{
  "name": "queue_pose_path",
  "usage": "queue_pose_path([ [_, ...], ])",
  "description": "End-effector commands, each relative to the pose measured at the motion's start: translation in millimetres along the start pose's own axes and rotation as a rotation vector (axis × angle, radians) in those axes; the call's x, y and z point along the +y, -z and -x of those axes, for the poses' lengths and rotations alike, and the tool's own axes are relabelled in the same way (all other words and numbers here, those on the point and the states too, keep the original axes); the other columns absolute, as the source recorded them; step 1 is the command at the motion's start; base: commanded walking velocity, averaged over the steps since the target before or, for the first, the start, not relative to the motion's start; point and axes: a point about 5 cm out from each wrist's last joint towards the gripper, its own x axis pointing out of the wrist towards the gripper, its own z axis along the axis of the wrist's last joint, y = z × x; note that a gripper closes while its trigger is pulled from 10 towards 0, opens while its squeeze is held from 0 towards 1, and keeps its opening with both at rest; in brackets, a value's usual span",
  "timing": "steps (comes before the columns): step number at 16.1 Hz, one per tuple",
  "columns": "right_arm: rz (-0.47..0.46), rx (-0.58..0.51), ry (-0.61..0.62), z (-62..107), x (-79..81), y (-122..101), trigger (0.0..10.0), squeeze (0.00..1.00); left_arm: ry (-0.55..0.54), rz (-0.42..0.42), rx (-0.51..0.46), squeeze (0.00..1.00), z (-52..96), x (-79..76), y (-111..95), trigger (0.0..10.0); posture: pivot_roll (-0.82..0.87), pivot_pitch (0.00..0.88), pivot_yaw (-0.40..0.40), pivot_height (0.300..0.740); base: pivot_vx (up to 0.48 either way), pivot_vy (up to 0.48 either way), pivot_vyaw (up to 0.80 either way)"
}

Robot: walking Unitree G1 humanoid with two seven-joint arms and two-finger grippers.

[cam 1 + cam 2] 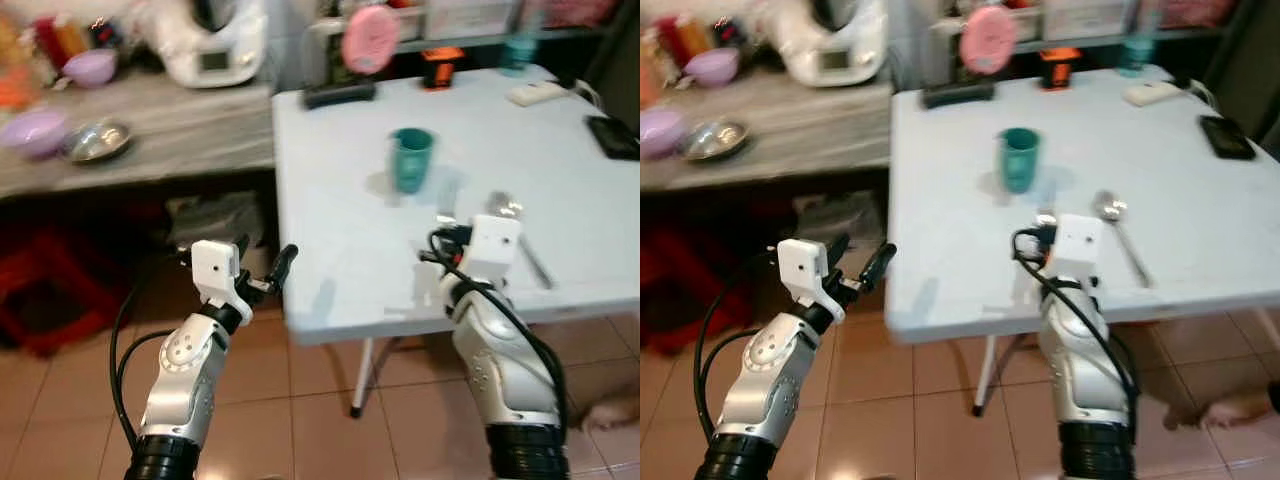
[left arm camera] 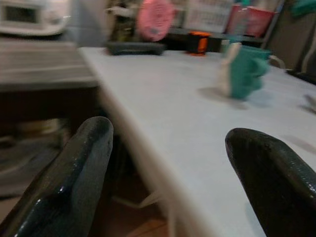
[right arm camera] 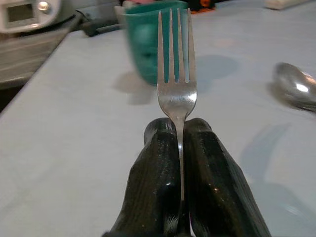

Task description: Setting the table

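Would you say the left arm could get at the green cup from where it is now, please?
Probably not yet. The left end effector hangs open off the table's left edge, over the floor, and the green cup stands well in from that edge. Nothing lies between them; it likely needs a step closer.

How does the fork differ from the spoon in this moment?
The fork is clamped between the right gripper's fingers, tines pointing toward the green cup; the spoon lies free on the white table. The fork ends in flat tines, the spoon in a rounded bowl. Both are shiny metal cutlery.
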Motion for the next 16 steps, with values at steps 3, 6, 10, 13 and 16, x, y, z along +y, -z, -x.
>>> queue_pose_path([
  [3,-0.016,-0.033,-0.037,-0.9,12.4,-7.3,10.0,0.00,-0.037,-0.029,-0.009,0.00,1.3,11.3,-5.1,10.0,-0.05,0.036,0.052,0.740,0.000,0.421,0.68],
  [6,-0.021,-0.032,-0.038,-1.0,12.5,-7.2,10.0,0.00,-0.042,-0.030,-0.011,0.00,0.3,11.6,-5.7,10.0,-0.05,0.037,0.053,0.740,0.000,0.423,0.49],
  [10,-0.025,-0.034,-0.039,-0.9,12.8,-7.3,10.0,0.00,-0.042,-0.030,-0.010,0.00,-0.1,11.4,-5.3,10.0,-0.05,0.037,0.054,0.740,0.000,0.424,0.21],
  [13,-0.024,-0.034,-0.037,-0.8,12.2,-7.2,10.0,0.00,-0.041,-0.028,-0.011,0.00,-0.7,10.4,-4.9,10.0,-0.05,0.037,0.054,0.740,0.000,0.423,0.00],
  [16,-0.032,-0.033,-0.034,-0.4,11.1,-6.2,10.0,0.00,-0.047,-0.034,-0.013,0.00,-0.5,10.4,-4.4,10.0,-0.06,0.037,0.052,0.740,0.000,0.141,0.00],
])
